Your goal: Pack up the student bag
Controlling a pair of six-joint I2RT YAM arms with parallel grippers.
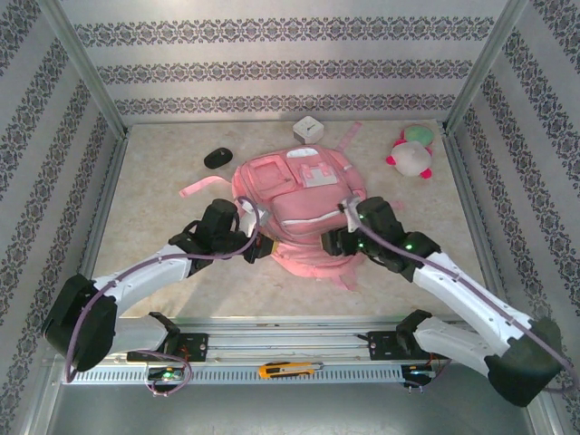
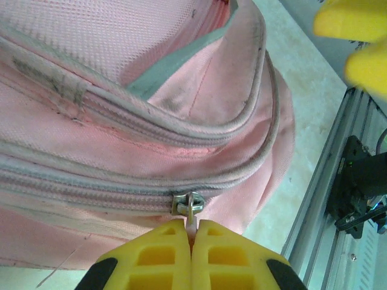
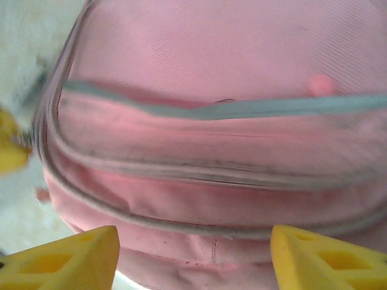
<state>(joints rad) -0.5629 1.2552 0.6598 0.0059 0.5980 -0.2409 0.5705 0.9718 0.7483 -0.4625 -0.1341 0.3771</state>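
Left gripper (image 2: 192, 234) clamped on the zipper pull (image 2: 189, 205) at bottom centre, right gripper (image 3: 193, 241) spread apart: I'd drag steadily along the student bag (image 2: 121, 151) seam.

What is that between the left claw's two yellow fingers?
The metal zipper pull of the student bag, pinched in the shut left claw, in the left wrist view.

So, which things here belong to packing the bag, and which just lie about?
Job: student bag; its zipper pull; left gripper, shut on the pull; right gripper, open.
Lying about, perhaps to pack: black mouse; white box; plush toy; orange knife.
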